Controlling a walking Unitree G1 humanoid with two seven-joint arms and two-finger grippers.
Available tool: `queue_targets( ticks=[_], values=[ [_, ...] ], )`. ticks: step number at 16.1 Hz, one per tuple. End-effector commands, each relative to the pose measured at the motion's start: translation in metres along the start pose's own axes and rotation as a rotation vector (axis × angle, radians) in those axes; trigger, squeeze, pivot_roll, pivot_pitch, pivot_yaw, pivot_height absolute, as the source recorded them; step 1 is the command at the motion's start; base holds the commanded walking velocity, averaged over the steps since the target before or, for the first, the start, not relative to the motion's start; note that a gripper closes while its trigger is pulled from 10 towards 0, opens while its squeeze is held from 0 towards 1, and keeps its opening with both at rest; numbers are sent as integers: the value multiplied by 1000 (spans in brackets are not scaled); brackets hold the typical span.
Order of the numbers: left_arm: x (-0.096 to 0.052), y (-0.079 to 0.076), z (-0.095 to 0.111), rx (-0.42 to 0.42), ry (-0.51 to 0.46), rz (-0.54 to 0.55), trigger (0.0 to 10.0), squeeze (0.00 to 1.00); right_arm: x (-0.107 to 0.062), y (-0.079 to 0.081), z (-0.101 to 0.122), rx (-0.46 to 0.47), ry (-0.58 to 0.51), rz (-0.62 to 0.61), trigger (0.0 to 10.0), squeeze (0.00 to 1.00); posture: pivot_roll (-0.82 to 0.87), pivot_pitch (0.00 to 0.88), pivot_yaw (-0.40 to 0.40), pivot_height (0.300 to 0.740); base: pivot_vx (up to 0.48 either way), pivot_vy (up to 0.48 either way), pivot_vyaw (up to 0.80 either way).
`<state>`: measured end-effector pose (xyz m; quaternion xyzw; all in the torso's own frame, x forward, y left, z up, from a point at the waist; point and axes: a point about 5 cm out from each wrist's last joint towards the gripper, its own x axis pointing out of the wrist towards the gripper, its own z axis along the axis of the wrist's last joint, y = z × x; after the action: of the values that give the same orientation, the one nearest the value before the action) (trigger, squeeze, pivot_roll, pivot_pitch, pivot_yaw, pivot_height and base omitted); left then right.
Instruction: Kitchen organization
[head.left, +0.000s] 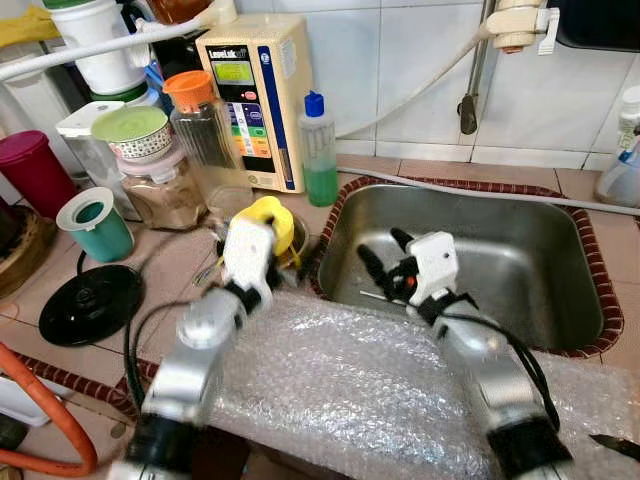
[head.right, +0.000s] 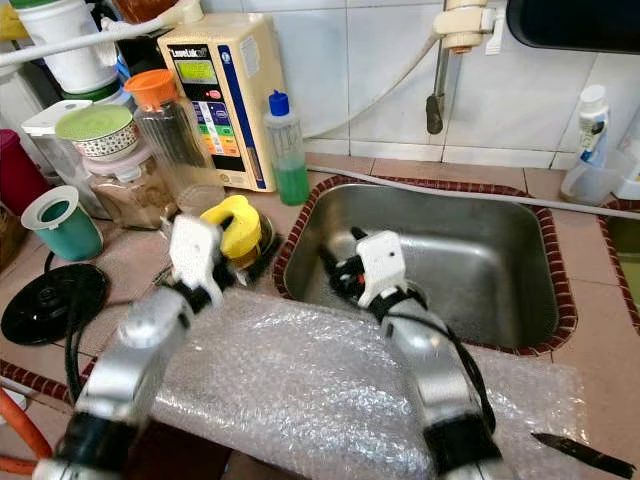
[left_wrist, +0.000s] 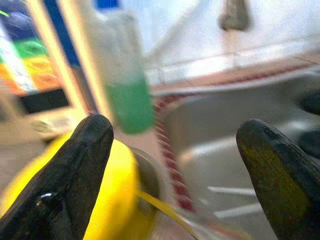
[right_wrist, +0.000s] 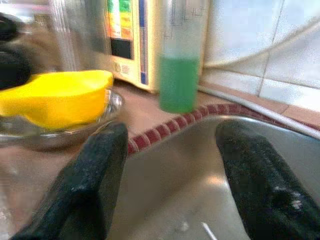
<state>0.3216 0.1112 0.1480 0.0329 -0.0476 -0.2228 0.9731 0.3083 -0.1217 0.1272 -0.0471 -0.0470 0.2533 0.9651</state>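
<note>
A yellow plastic piece (head.left: 276, 217) lies in a small steel bowl (right_wrist: 50, 134) on the counter, just left of the steel sink (head.left: 520, 260). My left gripper (left_wrist: 185, 165) is open right above and beside the yellow piece; one finger (left_wrist: 75, 175) overlaps it, and I cannot tell whether they touch. Over the left part of the sink my right gripper (head.left: 385, 255) is open and empty, pointing toward the bowl. A bottle of green liquid (head.left: 320, 150) with a blue cap stands behind the bowl.
A beige water machine (head.left: 255, 95), an orange-lidded jar (head.left: 200, 130), stacked containers, a teal cup (head.left: 95, 225) and a black round base (head.left: 90, 303) crowd the left counter. Bubble wrap (head.left: 340, 380) covers the front edge. A knife (head.right: 580, 455) lies at front right.
</note>
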Motion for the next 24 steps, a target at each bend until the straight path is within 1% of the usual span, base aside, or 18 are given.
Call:
queue_targets(
  ticks=[1,2,4,6,7,8,10,11,12,13,14,15,16,18,19,20,22,24],
  values=[
    [1,12,0,17,0,64,10000,1000,0,8,11,6,-31,42,10000,1000,7,0,138,740,0,0,0],
    [4,21,2,17,0,113,10000,1000,-7,15,17,26,-38,82,10000,1000,-6,0,143,740,0,0,0],
    [10,39,0,-26,34,238,10000,1000,-20,27,26,61,-42,162,10000,1000,-22,0,149,740,0,0,0],
    [13,52,-6,-73,106,345,10000,1000,-28,33,33,72,-40,203,10000,1000,-33,0,150,740,0,0,0],
    [20,50,-1,-101,105,337,10000,1000,-36,40,42,133,-40,267,10000,1000,-34,0,149,740,0,0,0],
    [24,48,0,-132,102,341,10000,1000,-39,44,47,174,-47,302,10000,1000,-36,0,147,740,0,0,0],
    [27,48,-3,-172,128,381,10000,1000,-43,47,54,171,-43,327,10000,1000,-46,0,147,740,0,0,0],
    [29,48,-7,-208,148,406,10000,1000,-44,49,57,165,-38,336,10000,1000,-47,0,146,740,0,0,0],
    [30,48,-12,-238,186,432,10000,1000,-45,51,60,167,-30,356,10000,1000,-45,0,142,740,0,0,0],
    [30,48,-13,-236,193,432,10000,1000,-46,51,61,171,-27,362,10000,1000,-45,0,141,740,0,0,0],
    [31,50,-12,-172,197,438,10000,0,-48,53,65,197,-20,383,10000,404,-47,0,140,740,0,0,0],
    [30,51,-10,-148,188,452,10000,0,-51,56,67,217,-17,414,10000,0,-46,0,139,740,0,0,0],
    [29,53,-12,-175,199,465,10000,0,-53,57,68,222,-15,425,10000,0,-44,0,138,740,0,0,0],
    [24,59,-18,-191,228,515,10000,0,-55,59,66,217,-4,428,10000,0,-42,0,137,740,0,0,0],
    [24,59,-17,-213,226,518,10000,0,-55,59,67,216,-4,430,10000,0,-41,0,138,740,0,0,0],
    [24,58,-15,-218,223,515,10000,0,-54,59,67,217,-3,432,10000,0,-37,0,140,740,0,0,0],
    [25,58,-17,-222,249,515,10000,0,-54,60,69,220,0,435,10000,0,-37,0,140,740,0,0,0],
    [24,57,-23,-285,298,529,10000,0,-53,61,70,220,-1,440,10000,0,-35,0,143,740,0,0,0]
  ],
)
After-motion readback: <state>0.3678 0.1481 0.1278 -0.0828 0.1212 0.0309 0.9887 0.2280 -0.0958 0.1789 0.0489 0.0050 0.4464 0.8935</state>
